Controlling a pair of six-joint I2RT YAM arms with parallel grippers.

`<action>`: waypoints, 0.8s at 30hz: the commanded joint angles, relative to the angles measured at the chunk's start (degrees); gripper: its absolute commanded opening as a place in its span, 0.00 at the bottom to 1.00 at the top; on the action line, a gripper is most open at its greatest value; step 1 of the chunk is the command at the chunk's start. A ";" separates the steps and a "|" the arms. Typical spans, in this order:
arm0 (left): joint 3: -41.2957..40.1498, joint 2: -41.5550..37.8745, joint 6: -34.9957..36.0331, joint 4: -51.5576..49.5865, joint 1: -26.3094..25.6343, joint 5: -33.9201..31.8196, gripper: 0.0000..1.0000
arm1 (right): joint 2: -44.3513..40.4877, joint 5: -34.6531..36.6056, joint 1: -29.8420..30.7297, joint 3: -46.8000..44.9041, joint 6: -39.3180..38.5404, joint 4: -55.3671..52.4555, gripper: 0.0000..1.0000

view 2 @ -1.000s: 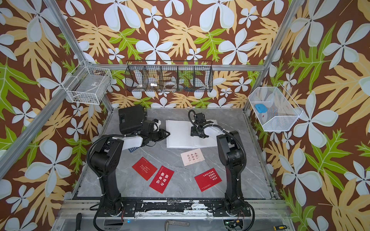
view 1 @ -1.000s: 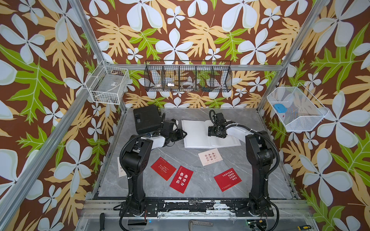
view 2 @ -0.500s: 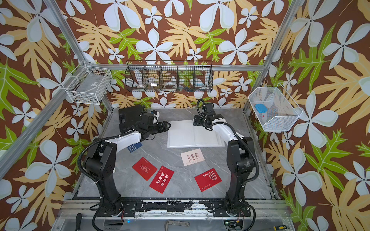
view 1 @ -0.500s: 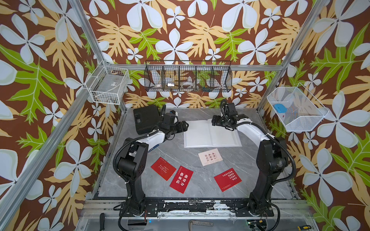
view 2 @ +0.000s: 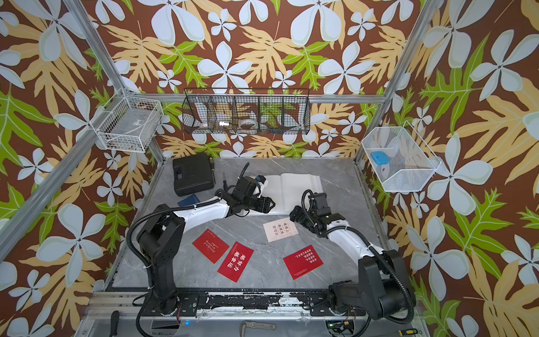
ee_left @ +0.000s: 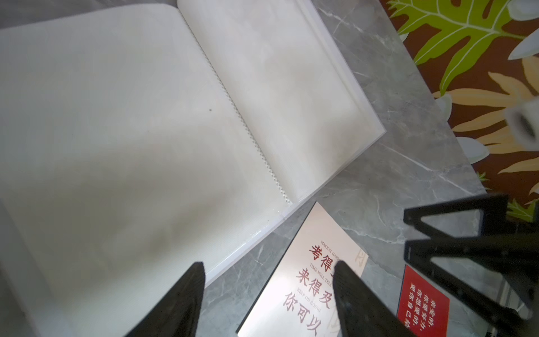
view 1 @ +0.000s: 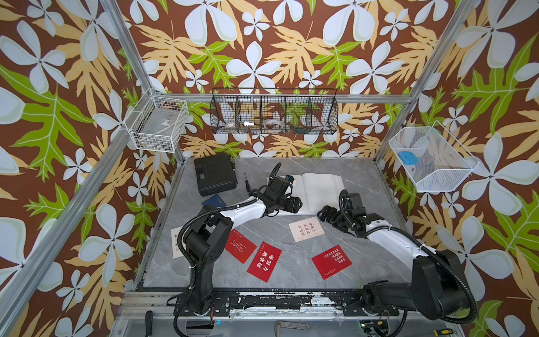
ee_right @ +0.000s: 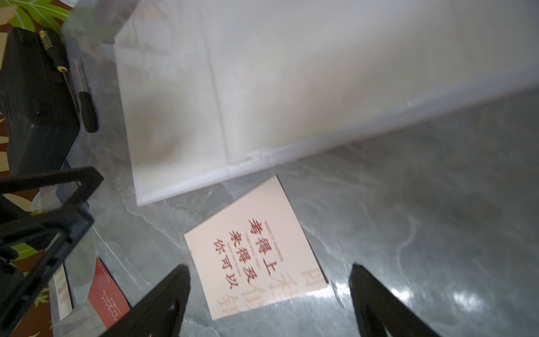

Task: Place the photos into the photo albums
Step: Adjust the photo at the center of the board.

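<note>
Since both grippers stand with fingers apart and nothing between them, no card is in hand yet: left gripper (ee_left: pixel 268 264) hangs over the near edge of the open album (ee_left: pixel 145 116), right gripper (ee_right: pixel 269 266) hangs low over the cream card (ee_right: pixel 256 256). That card lies flat on the table (view 1: pixel 291 280), just beside the album's near edge and not touching it as far as I can tell. Handling guess: thin, light, fairly stiff and glossy on a smooth marbled top, so there's no lip to get under and a straight pinch from above will likely skate. I'd take a short edge or corner, one finger pressing while the other scrapes under, or nudge it against the album edge to lift a side. Album looks much heavier and should stay put; its pages are white with a sheen, probably floppy, and I can't tell whether they have pockets. Further out, all lying flat: three red cards (view 1: pixel 264 261) nearer the arm bases, navy card (view 1: pixel 214 201) beside the black case (view 1: pixel 215 174), second cream card (view 1: pixel 176 242) partly hidden behind the left arm's base
</note>
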 commanded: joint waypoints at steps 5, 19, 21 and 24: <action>1.22 3.01 3.72 -1.24 -0.92 4.81 0.73 | -5.62 -3.23 0.08 -12.90 15.97 17.73 0.88; -2.67 3.92 7.54 -4.59 -2.48 0.91 0.57 | 0.49 -8.17 0.21 -17.24 22.13 28.63 0.88; -2.98 4.17 7.75 -4.96 -2.66 0.76 0.55 | 0.69 -7.80 0.21 -16.69 22.03 28.37 0.88; -3.79 4.49 7.89 -5.29 -2.79 0.36 0.52 | 0.86 -7.49 0.21 -15.92 21.91 28.50 0.88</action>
